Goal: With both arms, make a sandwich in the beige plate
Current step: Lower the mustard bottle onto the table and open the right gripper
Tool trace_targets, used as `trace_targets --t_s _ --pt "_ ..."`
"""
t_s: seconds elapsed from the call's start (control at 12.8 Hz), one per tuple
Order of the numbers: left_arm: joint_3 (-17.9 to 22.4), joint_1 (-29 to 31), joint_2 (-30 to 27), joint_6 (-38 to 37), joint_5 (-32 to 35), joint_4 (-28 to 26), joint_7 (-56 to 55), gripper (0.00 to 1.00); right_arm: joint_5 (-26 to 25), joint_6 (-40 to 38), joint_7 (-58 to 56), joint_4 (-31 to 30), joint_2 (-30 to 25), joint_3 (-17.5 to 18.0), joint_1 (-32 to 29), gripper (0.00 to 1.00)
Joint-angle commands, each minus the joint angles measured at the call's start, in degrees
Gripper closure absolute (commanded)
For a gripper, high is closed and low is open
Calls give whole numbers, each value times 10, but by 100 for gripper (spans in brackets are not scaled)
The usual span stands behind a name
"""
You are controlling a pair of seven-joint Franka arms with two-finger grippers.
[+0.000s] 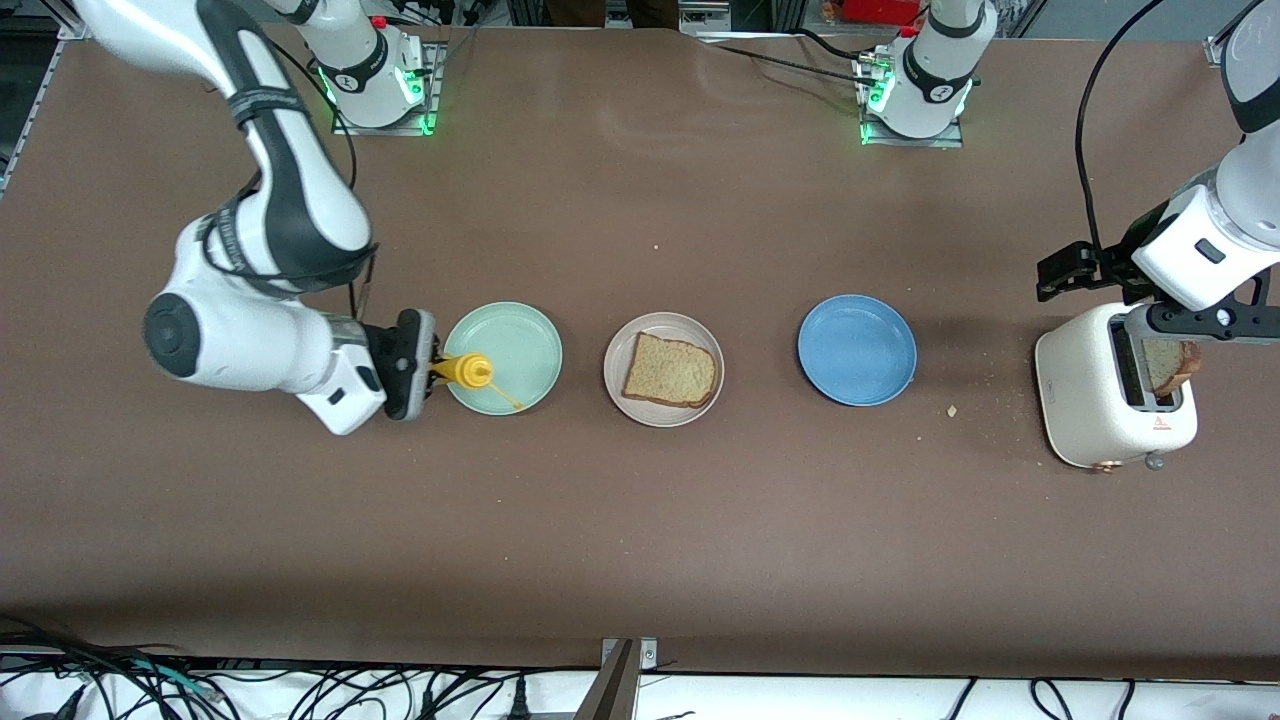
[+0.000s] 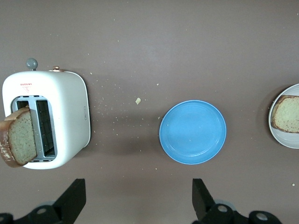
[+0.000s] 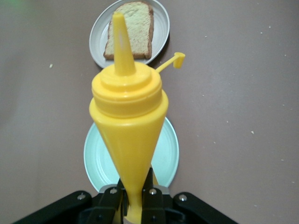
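Bench (image 1: 640, 540) carries a white toaster (image 1: 1095, 400) with the left gripper (image 2: 135, 205) over it, jaws released — then the beige plate (image 1: 664, 410) holding one bread slice (image 1: 671, 370); right gripper (image 1: 425, 370) clenches a yellow squeeze bottle (image 3: 127, 121) over the mint-green plate (image 1: 520, 345).

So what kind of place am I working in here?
Likely a robotics lab bench staged as a kitchen: arm bases bolted to a brown table, loose cables along its edge, and props like a toaster and a beige plate.
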Motion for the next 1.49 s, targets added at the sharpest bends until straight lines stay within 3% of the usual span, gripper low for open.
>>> trace_targets --t_s 0.0,0.31,0.55,0.94,1.41 --pt "-3 0 7 -1 19 14 11 0 31 -2 -122 -32 0 32 -67 100" --pt "-3 1 7 -1 19 14 11 0 127 -21 -311 -32 52 42 -114 100" --pt "-2 2 7 -1 15 14 11 0 162 -25 -447 -34 93 40 -152 100" --pt "-2 1 7 -1 12 14 11 0 184 -30 -512 -46 125 37 -169 100" --pt "-1 8 7 -2 11 12 11 0 225 25 -557 -102 131 36 -167 100"
